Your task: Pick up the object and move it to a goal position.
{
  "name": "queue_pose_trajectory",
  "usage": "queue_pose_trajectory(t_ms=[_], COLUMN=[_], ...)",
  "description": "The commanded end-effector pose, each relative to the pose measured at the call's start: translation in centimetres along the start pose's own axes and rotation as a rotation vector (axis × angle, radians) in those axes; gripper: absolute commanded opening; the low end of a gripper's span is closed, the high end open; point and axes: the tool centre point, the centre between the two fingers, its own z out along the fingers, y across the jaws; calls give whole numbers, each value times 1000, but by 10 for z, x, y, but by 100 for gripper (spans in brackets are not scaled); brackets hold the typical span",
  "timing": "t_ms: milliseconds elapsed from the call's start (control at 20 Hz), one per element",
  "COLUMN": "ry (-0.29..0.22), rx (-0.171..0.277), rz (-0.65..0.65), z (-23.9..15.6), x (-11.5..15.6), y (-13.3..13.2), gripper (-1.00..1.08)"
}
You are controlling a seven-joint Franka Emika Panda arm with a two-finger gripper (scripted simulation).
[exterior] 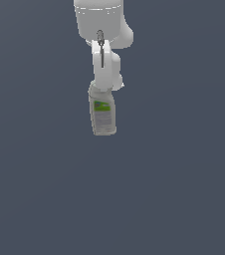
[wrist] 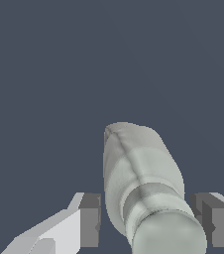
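Flat slate-grey ground (exterior: 184, 189) fills both views. On it the bottle (exterior: 103, 110) is a pale grey-white plastic thing with a flat-sided body, a green label above fine print, and a rounded cap (wrist: 168, 233). It sits directly beneath the gripper (wrist: 148, 221), between its spread fingers (wrist: 90, 218), which flank the cap end without visibly touching it.

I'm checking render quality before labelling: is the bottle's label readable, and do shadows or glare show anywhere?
Exterior view: the bottle is small and soft, its green label a blur with no legible text; the grey ground shows no cast shadow or glare. Wrist view: the bottle's cap end looms large and foreshortened between the gripper fingers, flatly shaded, label hidden.
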Motion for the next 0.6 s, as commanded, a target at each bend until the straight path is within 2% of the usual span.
queue_pose_trajectory(t_ms=[0,250,550], ry=[2,2,3], rx=[11,11,11], rz=[-1,-1,-1], z=[-25,-49,-59], x=[9,21,26], y=[8,19,23], gripper=[-100,-100,-100])
